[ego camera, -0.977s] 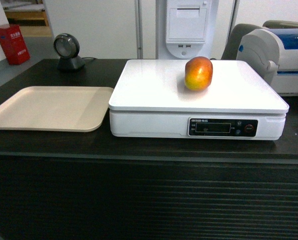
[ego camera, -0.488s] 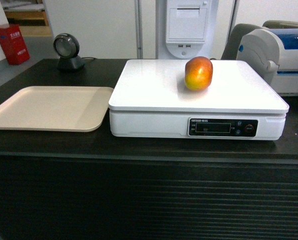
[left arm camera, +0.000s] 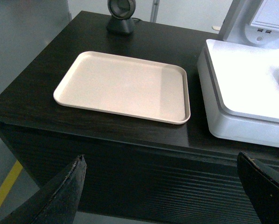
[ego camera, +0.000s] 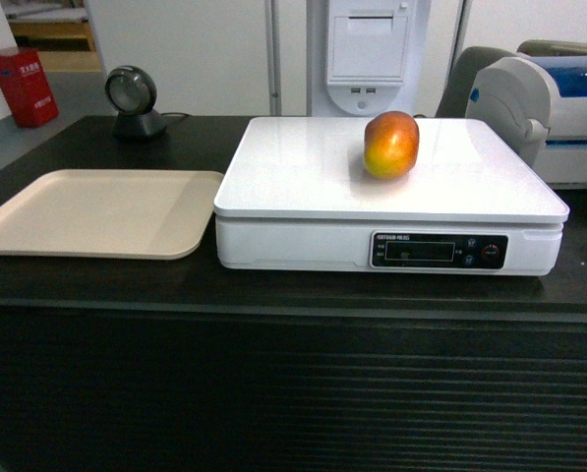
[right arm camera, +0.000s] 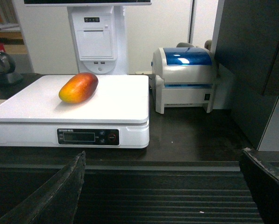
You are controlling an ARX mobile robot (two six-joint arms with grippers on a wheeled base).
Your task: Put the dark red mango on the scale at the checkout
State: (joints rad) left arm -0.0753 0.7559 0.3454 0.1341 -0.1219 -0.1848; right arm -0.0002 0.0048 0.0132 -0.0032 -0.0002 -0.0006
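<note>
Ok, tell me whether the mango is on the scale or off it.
On. The dark red mango lies on the scale platform's flat white top, with neither tool touching it.

A beige tray [ego camera: 96,211] lay flat. Behind the tray stood a round black scanner [ego camera: 134,100] on its base. Far right of the tray sat a grey-white printer [right arm camera: 186,79] with a blue top. Beyond the scanner, a red box [ego camera: 23,87] stood against the wall.

Printer [ego camera: 554,113] just beside scale [ego camera: 303,177]
</note>
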